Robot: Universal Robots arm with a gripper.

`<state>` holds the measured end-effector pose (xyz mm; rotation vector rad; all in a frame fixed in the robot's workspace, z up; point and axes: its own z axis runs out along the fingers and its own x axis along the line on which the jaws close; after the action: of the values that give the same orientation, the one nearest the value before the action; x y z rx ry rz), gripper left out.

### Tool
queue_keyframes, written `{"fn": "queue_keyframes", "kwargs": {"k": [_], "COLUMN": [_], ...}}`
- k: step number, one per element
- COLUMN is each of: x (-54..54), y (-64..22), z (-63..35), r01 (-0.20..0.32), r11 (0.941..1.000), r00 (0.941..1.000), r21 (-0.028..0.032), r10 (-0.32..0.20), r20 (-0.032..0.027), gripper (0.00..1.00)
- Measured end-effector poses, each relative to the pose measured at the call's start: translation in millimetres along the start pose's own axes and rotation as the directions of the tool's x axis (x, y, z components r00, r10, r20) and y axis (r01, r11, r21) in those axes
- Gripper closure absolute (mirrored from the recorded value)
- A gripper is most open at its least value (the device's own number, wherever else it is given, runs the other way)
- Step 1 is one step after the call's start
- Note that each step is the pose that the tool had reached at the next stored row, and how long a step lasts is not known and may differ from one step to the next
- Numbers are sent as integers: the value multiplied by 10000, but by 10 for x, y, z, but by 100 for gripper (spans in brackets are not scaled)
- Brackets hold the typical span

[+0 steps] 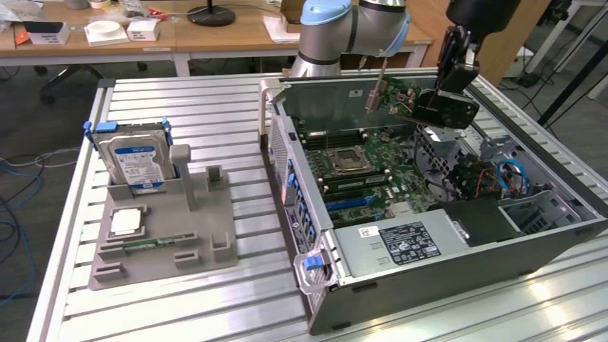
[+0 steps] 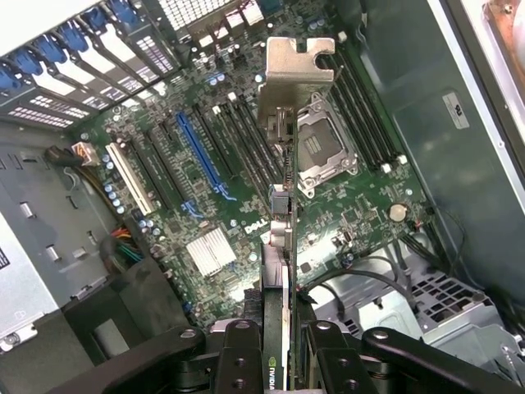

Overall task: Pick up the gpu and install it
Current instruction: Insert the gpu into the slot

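My gripper (image 1: 439, 100) is shut on the gpu (image 1: 399, 96), a green card with a silver end bracket, and holds it in the air above the far end of the open computer case (image 1: 532, 246). In the wrist view the gpu (image 2: 283, 238) appears edge-on between my two black fingers (image 2: 238, 357), its silver bracket (image 2: 297, 74) pointing away from me. It hangs over the green motherboard (image 2: 205, 246), between the CPU socket (image 2: 324, 152) and the long blue slot (image 2: 201, 160), apart from the board.
On the exterior view's left, a grey fixture (image 1: 190, 235) holds a silver hard drive with a blue label (image 1: 138, 160), a small chip (image 1: 127, 222) and a memory stick (image 1: 142, 244). The power supply (image 1: 399, 242) fills the case's near end. Cables (image 1: 508, 178) lie by the drive bay.
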<state>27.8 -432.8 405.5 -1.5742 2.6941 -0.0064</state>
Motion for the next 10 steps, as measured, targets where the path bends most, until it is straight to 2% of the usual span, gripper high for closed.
{"fn": "queue_keyframes", "kwargs": {"k": [10], "x": [0], "y": [-1], "z": [0], "r01": [190], "r11": [9998], "r00": [9998], "r21": [-3], "r10": [-190], "r20": [3], "gripper": [74]}}
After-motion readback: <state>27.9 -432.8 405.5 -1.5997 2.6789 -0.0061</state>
